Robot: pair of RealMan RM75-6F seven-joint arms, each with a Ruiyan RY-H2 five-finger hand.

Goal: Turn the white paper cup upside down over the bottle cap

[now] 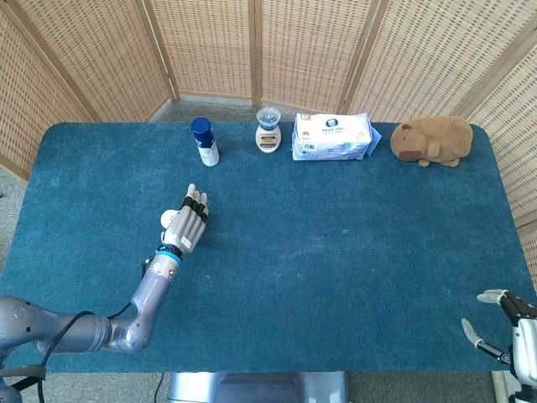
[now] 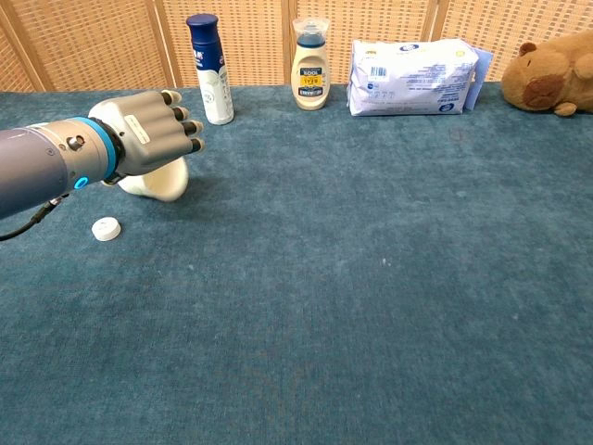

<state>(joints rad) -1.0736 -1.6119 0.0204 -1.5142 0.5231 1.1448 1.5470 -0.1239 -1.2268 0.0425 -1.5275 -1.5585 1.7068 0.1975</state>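
Now we are gripping the cup [image 2: 159,183] in our left hand [image 2: 146,133], tilted, just behind the cap [image 2: 107,228]; our right hand [image 1: 513,332] is hanging released, well apart.

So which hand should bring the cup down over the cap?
Left. The left hand already holds the white paper cup, just beyond the bottle cap. The right hand sits at the table's near-right corner, holding nothing.
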